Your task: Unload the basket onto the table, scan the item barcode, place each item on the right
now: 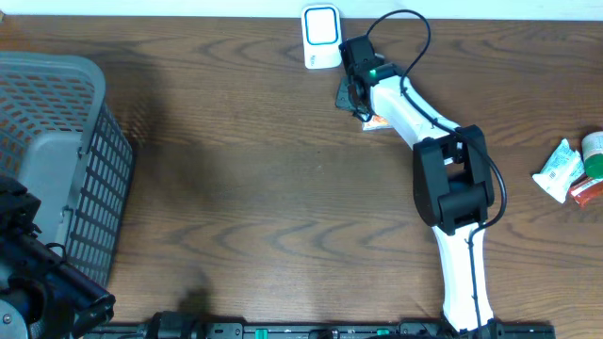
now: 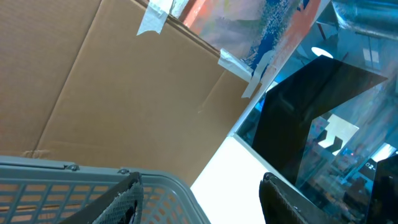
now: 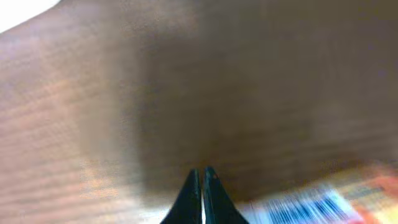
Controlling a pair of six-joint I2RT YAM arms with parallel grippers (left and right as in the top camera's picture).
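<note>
The white barcode scanner [image 1: 321,38] stands at the back edge of the table. Just to its right, my right gripper [image 1: 355,92] reaches down to the table. A flat white-and-orange item [image 1: 376,121] lies partly under that arm. In the right wrist view the item's barcode [image 3: 311,208] shows blurred at the lower right, beside my right gripper [image 3: 203,171]. Its jaws are shut tip to tip, and I see nothing held between them. My left gripper [image 2: 200,180] stands open and empty at the near left, pointing about level past the basket rim [image 2: 74,169].
A grey mesh basket [image 1: 57,113] fills the left side of the table. At the right edge lie a white-and-green packet [image 1: 560,170], a green-capped container [image 1: 594,148] and a red item [image 1: 586,192]. Brown cardboard [image 2: 124,93] shows behind the basket.
</note>
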